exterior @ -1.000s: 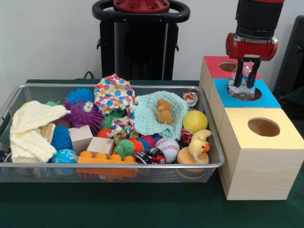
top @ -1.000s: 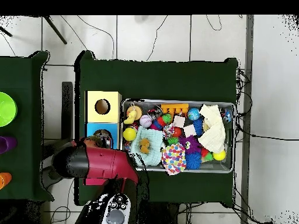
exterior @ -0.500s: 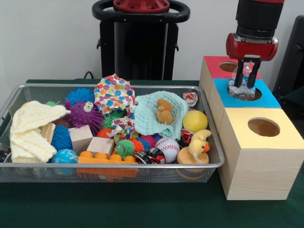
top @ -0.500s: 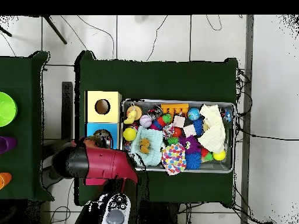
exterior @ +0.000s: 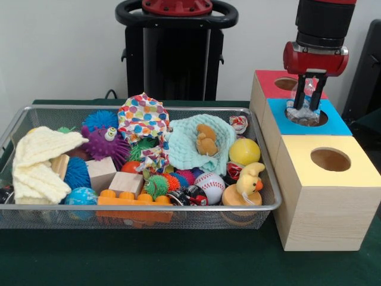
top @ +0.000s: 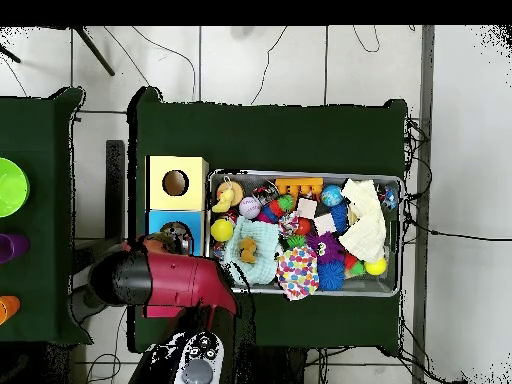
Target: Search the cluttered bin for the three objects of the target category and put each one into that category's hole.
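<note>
While poised over blue-topped wooden box hole [exterior: 307, 117], black gripper [exterior: 309, 102] clasps crinkled clear plastic object [exterior: 304, 109]; release pending, wire mesh bin [exterior: 15, 215] crowded.

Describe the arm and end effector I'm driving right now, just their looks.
The arm is a thick black cylinder ending in a glossy red collar. Below it the end effector has two slim black fingers. From overhead, the arm shows as a bulky red link with a black rounded end. A pale panel with round button markings is visible on it.
</note>
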{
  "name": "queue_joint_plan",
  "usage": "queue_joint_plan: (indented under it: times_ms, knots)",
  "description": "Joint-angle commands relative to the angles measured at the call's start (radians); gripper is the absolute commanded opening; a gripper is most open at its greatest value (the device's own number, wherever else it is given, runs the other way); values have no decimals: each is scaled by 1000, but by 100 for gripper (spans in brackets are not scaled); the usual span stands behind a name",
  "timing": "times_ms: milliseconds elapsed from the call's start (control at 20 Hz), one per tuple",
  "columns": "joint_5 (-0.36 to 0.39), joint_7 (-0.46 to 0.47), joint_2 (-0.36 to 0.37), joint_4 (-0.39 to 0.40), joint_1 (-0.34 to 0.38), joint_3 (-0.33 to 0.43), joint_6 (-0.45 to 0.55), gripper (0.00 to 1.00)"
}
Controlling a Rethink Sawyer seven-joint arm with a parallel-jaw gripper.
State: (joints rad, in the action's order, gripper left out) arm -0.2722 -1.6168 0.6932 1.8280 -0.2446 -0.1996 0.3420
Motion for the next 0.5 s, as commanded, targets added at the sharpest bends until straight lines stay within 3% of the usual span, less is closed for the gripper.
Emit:
queue_joint_plan:
  times_ms: [50,500]
  knots:
    - [-44,-247,-45,53,25,93,-82,0]
    - [-46,-243,-42,52,22,86,-70,0]
